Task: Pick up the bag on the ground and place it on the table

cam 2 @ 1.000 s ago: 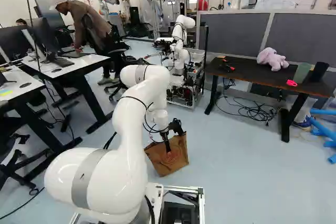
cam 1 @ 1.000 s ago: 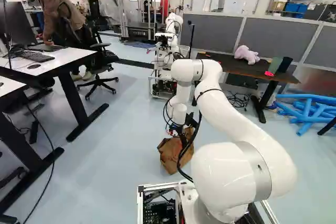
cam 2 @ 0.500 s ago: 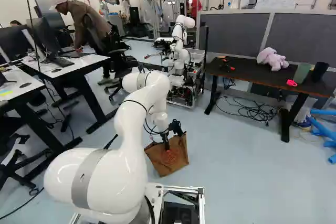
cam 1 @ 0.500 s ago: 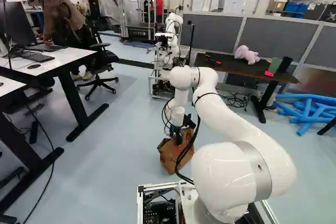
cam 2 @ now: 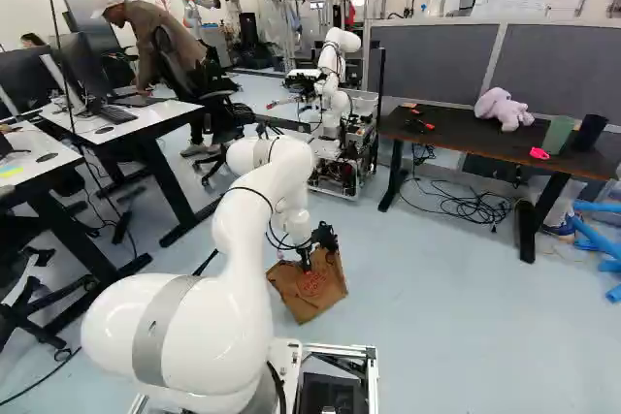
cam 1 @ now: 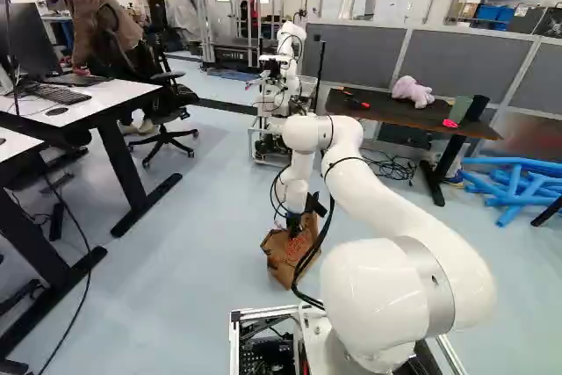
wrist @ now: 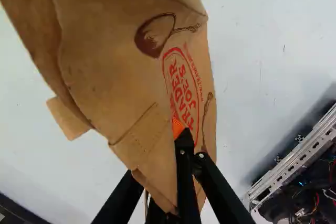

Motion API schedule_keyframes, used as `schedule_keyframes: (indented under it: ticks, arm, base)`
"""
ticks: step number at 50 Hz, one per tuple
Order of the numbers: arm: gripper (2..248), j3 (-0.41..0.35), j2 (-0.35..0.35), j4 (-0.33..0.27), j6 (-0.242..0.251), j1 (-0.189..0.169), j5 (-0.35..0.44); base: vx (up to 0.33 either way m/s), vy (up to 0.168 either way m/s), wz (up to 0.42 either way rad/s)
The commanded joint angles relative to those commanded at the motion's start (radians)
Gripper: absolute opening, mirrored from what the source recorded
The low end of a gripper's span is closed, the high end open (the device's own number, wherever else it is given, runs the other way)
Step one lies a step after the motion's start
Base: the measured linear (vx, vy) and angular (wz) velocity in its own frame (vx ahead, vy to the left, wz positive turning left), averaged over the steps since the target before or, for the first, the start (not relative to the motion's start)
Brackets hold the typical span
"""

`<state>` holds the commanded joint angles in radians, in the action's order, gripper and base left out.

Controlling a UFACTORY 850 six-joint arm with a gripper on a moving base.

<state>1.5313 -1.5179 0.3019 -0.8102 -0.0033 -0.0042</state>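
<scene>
Over the pale blue floor (cam 2: pixel 437 336), the white jointed arm (cam 1: pixel 378 182) arches forward, far end downward. Beyond stand a dark brown table (cam 2: pixel 466 138) and another robot (cam 2: pixel 335 60), white. The brown paper bag (cam 2: pixel 309 300) tilts on the floor, black gripper (cam 2: pixel 307 259) at its top; whether pinching, I cannot tell.

Open floor (cam 2: pixel 408 278) between bag (cam 2: pixel 309 300) and dark table (cam 2: pixel 451 144); cables (cam 2: pixel 473 207) beneath table

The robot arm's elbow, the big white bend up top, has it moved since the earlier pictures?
Yes. In the left base view, the arm's elbow has dropped, sitting lower against the dark table behind it.
</scene>
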Motion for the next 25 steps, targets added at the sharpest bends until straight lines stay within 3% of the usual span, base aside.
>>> schedule_keyframes:
  ticks: [25]
  arm:
    - [21, -0.081, 0.086, 0.000, 0.000, 0.000, 0.000]
  base:
    - [0.000, 0.000, 0.000]
